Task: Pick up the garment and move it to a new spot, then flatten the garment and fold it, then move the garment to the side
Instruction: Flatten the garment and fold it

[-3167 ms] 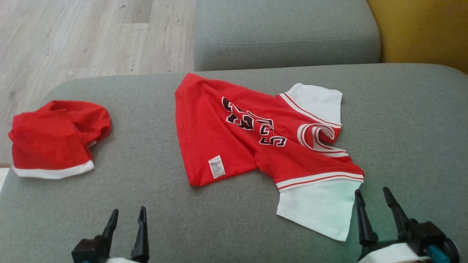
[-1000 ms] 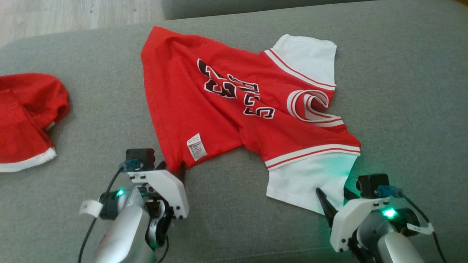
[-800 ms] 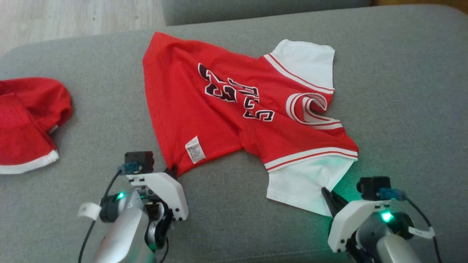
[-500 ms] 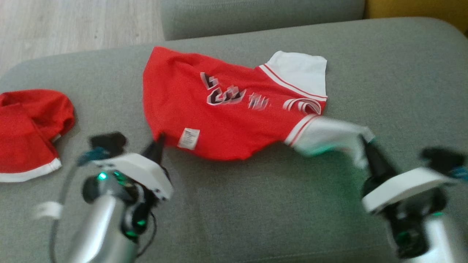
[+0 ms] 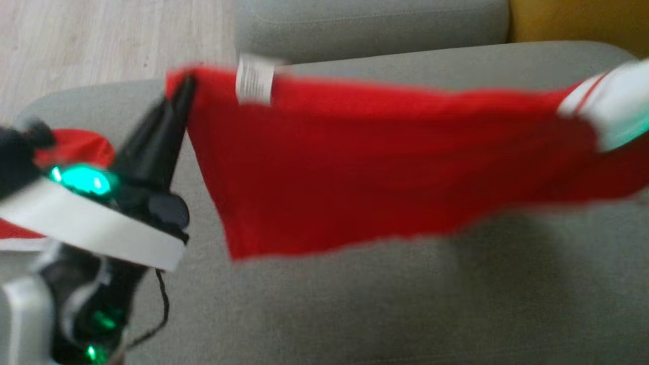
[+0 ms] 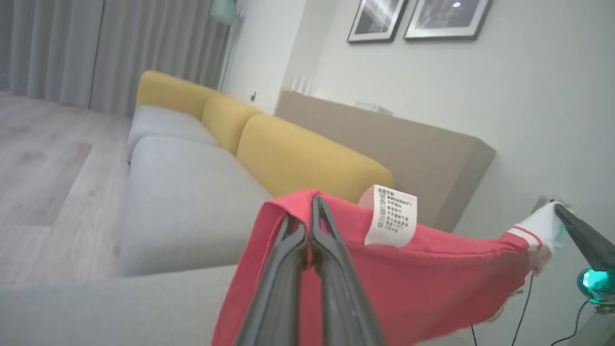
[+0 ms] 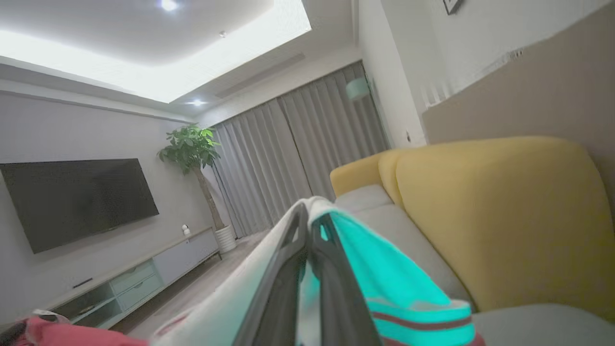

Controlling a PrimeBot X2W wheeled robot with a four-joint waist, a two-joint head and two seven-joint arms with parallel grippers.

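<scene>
The garment (image 5: 385, 162), a red jersey with white sleeves, hangs stretched in the air above the grey sofa cushion (image 5: 355, 304). My left gripper (image 5: 185, 86) is shut on its red hem corner at the upper left of the head view, beside the white care label (image 5: 254, 81). The left wrist view shows the closed fingers (image 6: 307, 223) pinching that red edge (image 6: 384, 288). In the right wrist view my right gripper (image 7: 307, 214) is shut on the white sleeve (image 7: 384, 274), which glows green from the arm's light. The sleeve (image 5: 616, 109) runs off the right edge of the head view.
A second red garment with white trim (image 5: 76, 147) lies on the cushion's left end, partly behind my left arm. A yellow backrest (image 5: 578, 20) stands at the far right, another grey cushion (image 5: 370, 25) behind. Wooden floor (image 5: 101, 35) lies to the left.
Both grippers closed on the jersey's near corners and lifted it off the cushion, pulling it taut between them. The head camera has also shifted.
</scene>
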